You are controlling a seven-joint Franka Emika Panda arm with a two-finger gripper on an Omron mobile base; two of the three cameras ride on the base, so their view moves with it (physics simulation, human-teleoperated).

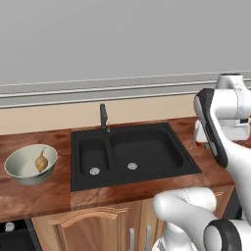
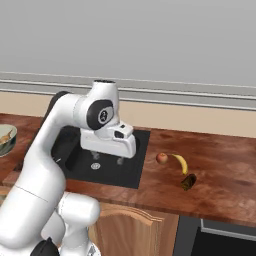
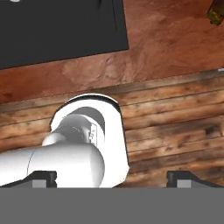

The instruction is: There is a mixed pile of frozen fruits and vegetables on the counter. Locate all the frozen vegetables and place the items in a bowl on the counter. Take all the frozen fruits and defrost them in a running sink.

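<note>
1. The tan bulb sits inside the pale bowl at the lower left of the left base view, leaning toward the right wall, so one vegetable looks sorted.
2. The dark olive-brown lump lies on the counter at centre right of the right base view, just below the tail of the banana; I'd judge it the next thing to fetch for the bowl.
3. The red apple rests just left of the banana, near the right rim of the sink. Both fruits are outside the basins, so the defrosting has not begun.
4. The gripper has its two dark tips standing far apart at the bottom corners of the hand view, released and holding nothing.
5. The hand hangs over the right end of the sink, beside the counter's front edge, at mid-left of the right base view, its camera looking down on counter and wooden floor.
6. The lump shows at the upper right corner of the hand view, so the hand would have to swing that way.
7. I see no water at the faucet.
</note>
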